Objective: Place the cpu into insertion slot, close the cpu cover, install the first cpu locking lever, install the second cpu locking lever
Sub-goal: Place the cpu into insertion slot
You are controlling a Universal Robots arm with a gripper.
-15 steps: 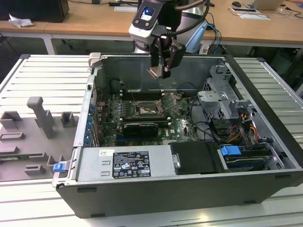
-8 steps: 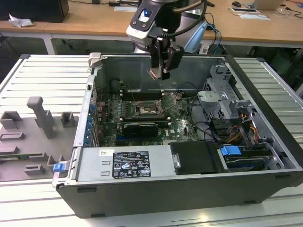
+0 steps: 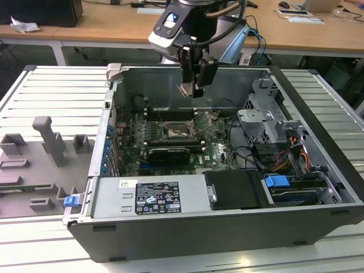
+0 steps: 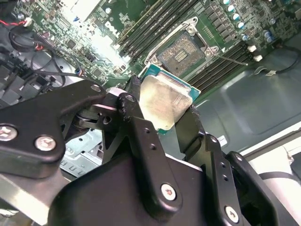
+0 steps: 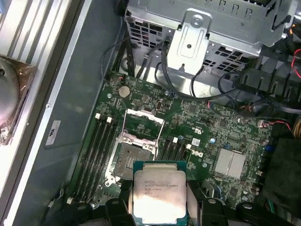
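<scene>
Exterior view: gripper (image 3: 192, 91) hangs above the open computer case (image 3: 227, 239).
It is clamped on the cpu (image 4: 162, 106), holding it over the uncovered insertion slot (image 4: 181, 52), clear of it.

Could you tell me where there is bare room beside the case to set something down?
The slatted table is bare at the exterior view's right of the case and beyond the grey fixture. Inside, cables and the drive cage crowd the board.
</scene>
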